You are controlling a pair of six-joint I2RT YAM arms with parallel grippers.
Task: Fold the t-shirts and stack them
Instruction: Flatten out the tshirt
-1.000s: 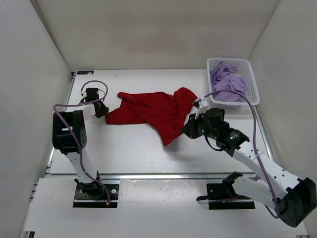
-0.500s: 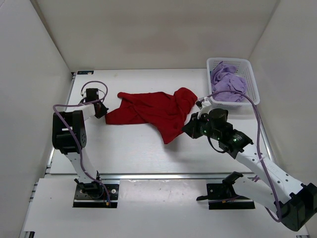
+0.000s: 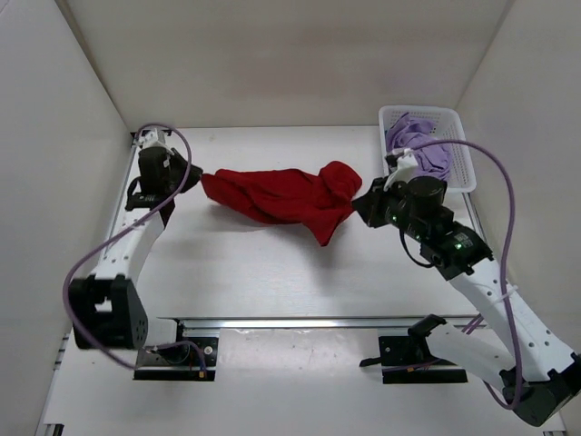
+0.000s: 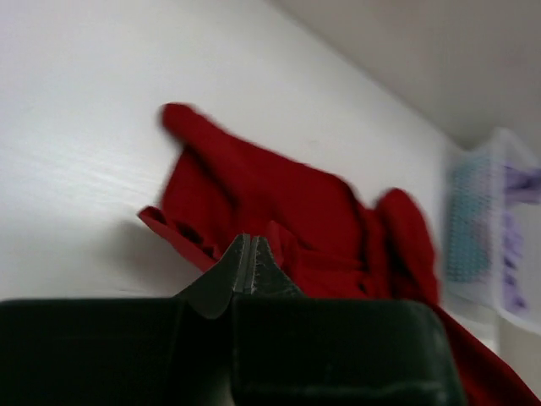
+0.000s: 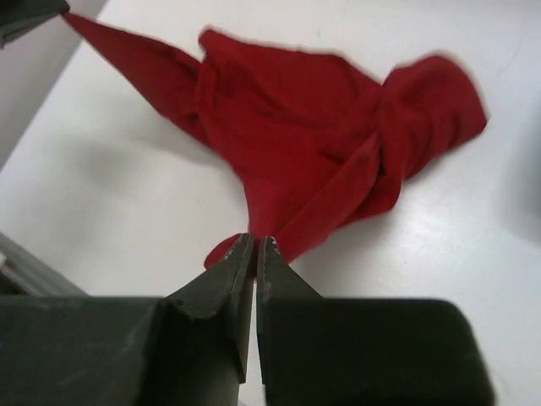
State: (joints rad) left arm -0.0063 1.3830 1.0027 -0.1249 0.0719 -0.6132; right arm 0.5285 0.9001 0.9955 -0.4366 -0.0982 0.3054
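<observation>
My left hand point(image 3: 194, 174) is clenched on the left end of the red t-shirt point(image 3: 272, 195), and my right hand point(image 3: 358, 204) is clenched on its right end (cloth slung between them, sagging toward the surface point(image 3: 263, 272)). The lavender t-shirt point(image 3: 425, 151) lies in the basket point(image 3: 459, 120), far right.

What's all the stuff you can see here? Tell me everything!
red t-shirt: one, deep red, stretched between both grippers
lavender t-shirt: one, purple, bunched in the basket
basket: one, white mesh, table's far right corner
table: one, white, under everything
left gripper: one, black, shut on the red t-shirt
right gripper: one, black, shut on the red t-shirt
</observation>
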